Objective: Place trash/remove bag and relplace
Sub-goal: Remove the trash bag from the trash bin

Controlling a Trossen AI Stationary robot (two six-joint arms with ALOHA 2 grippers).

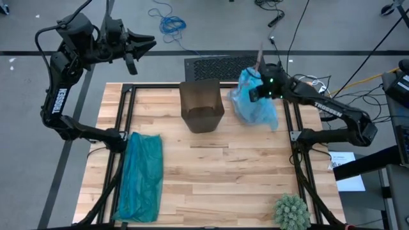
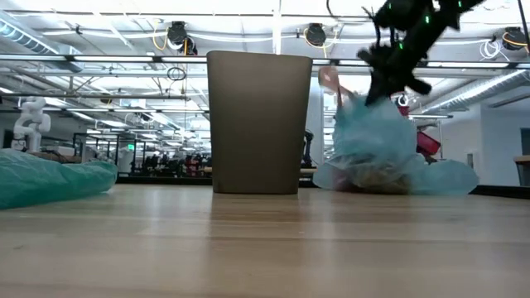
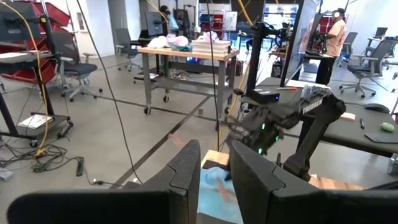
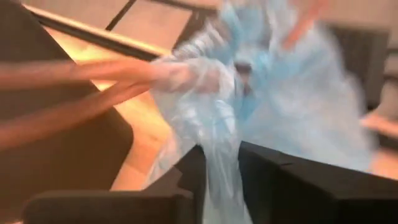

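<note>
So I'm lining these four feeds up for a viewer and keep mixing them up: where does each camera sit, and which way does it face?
High view: above the table, looking down at a slant; both arms, the dark bin, the teal bag.
Low view: at tabletop height, looking level across; the right arm comes from above, its right gripper holding the pale blue bag.
Left wrist view: raised off the table, facing the room; left gripper open.
Right wrist view: close on the pale blue bag.
All four share that bag.
</note>
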